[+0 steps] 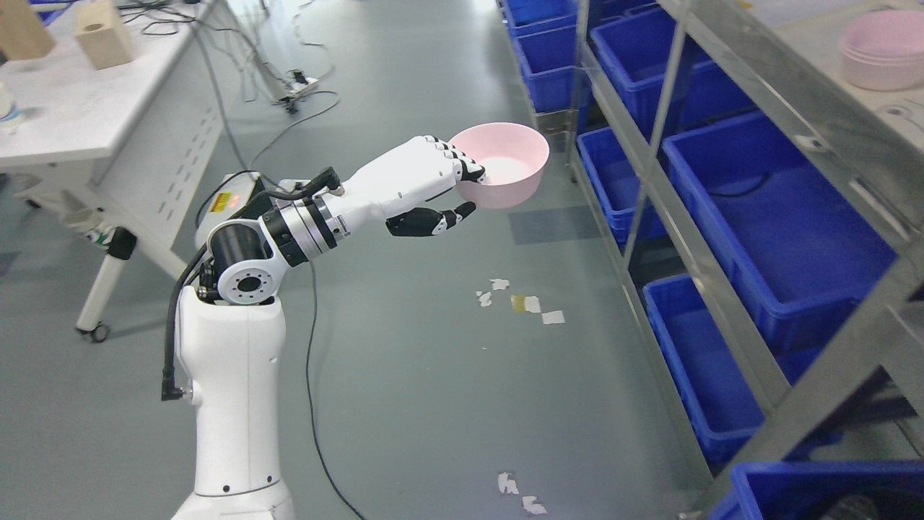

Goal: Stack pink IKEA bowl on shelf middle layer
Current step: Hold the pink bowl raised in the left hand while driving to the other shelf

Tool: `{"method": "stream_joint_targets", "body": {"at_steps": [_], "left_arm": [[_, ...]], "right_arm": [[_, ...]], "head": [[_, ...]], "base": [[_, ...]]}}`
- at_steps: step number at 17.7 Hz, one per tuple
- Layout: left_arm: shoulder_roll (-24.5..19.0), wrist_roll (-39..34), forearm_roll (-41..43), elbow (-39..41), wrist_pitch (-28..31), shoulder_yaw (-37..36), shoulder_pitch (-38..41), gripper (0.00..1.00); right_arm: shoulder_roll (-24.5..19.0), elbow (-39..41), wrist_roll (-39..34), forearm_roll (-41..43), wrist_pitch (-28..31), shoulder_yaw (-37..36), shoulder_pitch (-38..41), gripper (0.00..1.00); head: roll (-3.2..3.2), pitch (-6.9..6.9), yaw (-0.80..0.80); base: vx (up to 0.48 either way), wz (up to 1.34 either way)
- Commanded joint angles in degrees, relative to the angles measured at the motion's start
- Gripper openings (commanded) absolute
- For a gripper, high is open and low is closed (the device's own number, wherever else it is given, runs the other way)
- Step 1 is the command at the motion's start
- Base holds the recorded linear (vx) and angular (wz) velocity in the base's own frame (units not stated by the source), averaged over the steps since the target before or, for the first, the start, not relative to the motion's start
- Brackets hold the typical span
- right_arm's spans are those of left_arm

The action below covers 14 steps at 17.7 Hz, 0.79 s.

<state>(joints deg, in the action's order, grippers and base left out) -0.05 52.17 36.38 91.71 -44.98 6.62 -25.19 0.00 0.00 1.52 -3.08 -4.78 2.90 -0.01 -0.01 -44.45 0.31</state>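
My left hand [462,189] is shut on a pink bowl [505,170], fingers over its near rim and thumb under it. The bowl hangs upright above the grey floor, left of the metal shelf [729,303]. A stack of pink bowls [884,59] rests on the shelf's grey upper surface at the top right, partly cut off by the picture edge. The held bowl is well to the left of and lower in the picture than that stack. My right arm does not show.
Blue bins [779,224] fill the shelf's lower levels. A white table [94,108] with wooden blocks stands at the upper left. Cables [289,94] and scraps of tape [520,302] lie on the floor.
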Motion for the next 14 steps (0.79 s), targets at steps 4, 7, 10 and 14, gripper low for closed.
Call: {"method": "stream_joint_targets", "body": {"at_steps": [4, 7, 10, 14], "left_arm": [[-0.9, 0.0, 0.0, 0.7, 0.0, 3.2, 0.1, 0.01], [-0.9, 0.0, 0.0, 0.7, 0.0, 3.0, 0.1, 0.01], [-0.9, -0.1, 0.0, 0.7, 0.0, 3.2, 0.1, 0.02], [-0.9, -0.1, 0.0, 0.7, 0.0, 3.1, -0.2, 0.02]], "right_arm": [[1.0, 1.0, 0.0, 0.0, 0.0, 0.0, 1.3, 1.00], [1.0, 1.0, 0.0, 0.0, 0.0, 0.0, 1.3, 1.00], [1.0, 1.0, 0.0, 0.0, 0.0, 0.0, 1.3, 1.00], [1.0, 1.0, 0.0, 0.0, 0.0, 0.0, 1.3, 1.00]], "head": [[0.00, 0.00, 0.00], [0.00, 0.00, 0.00], [0.00, 0.00, 0.00], [0.00, 0.00, 0.00]], "base": [[0.138, 0.74], [0.194, 0.62], [0.277, 0.41], [0.320, 0.23]]}}
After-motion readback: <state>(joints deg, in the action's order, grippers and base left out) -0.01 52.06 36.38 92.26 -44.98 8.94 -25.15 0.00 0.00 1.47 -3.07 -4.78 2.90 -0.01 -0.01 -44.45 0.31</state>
